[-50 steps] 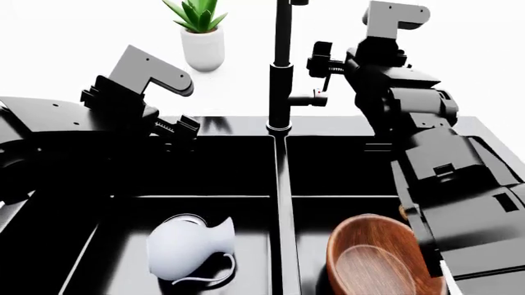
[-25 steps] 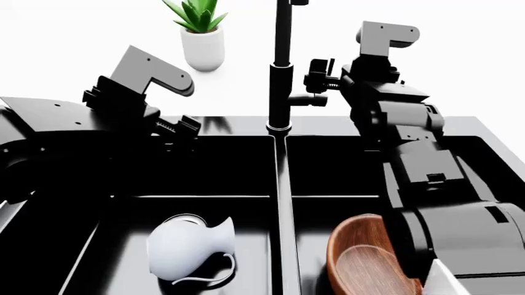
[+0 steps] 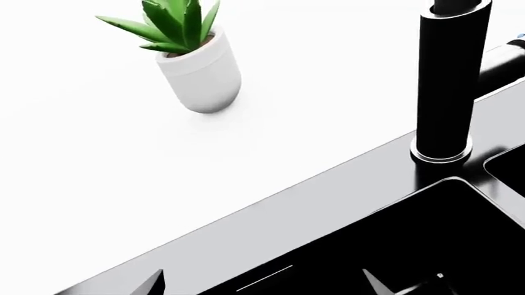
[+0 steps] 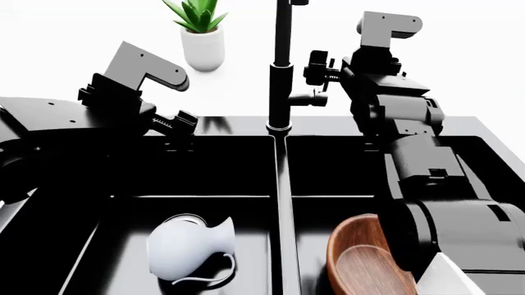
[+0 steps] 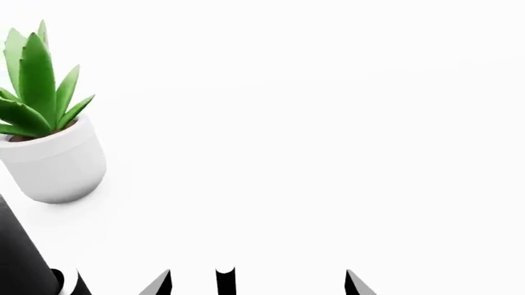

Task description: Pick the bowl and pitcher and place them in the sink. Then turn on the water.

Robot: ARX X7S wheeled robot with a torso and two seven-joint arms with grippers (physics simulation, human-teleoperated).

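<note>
Two basins of the sink [image 4: 283, 184] each hold something: the pitcher [image 4: 187, 244] lies on its side in the left basin, the bowl [image 4: 365, 261] leans in the right. The right gripper [image 4: 318, 69] sits at the faucet [image 4: 281, 74] lever, apparently spread; the left gripper [image 4: 176, 126], seemingly released, hovers over the sink's back edge.

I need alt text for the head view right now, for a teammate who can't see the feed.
Head view: the right hand is at the side lever of the black faucet, behind a black double sink. A white pitcher lies on its side in the left basin; a wooden bowl sits tilted in the right. The left hand hovers at the sink's back left rim, near a potted plant.
</note>
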